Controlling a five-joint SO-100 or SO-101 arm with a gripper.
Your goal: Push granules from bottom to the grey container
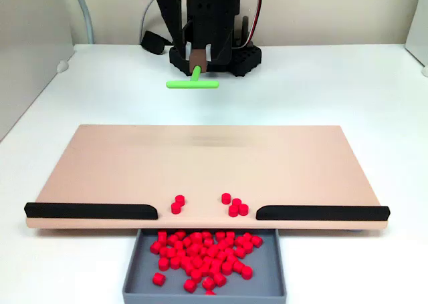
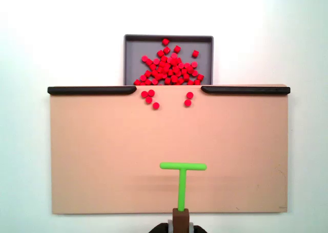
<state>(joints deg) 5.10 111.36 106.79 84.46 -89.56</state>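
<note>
Tan flat board (image 1: pixel 200 164), rectangular, lying on a white table (image 1: pixel 348 83), spanning the middle of both fixed views. Two black strips, one (image 1: pixel 90 211) and the other (image 1: pixel 321 213), run along the board's edge nearest the tray, with an open gap between them. Grey container (image 1: pixel 137 264), shallow and low-walled, sits at bottom centre of one fixed view and at upper centre (image 2: pixel 130 59) of the other, tucked just under the gap. Granules (image 1: pixel 204 254), bright red, many, heaped inside the container toward the board side (image 2: pixel 169 66), a few scattered singly nearer its far wall. Stray granules on the board: two (image 1: pixel 177 204) together beside one strip end and four (image 1: pixel 234 205) near the other in one fixed view; in the other they read as a cluster of four (image 2: pixel 149 98) and a pair (image 2: pixel 188 99). Green T-shaped pusher bar (image 2: pixel 182 179), crossbar toward the granules, well apart from them, its shadow on the board. Gripper (image 1: pixel 197 58), brown-tipped, clamped on the pusher's stem; arm base dark, at top centre.
</note>
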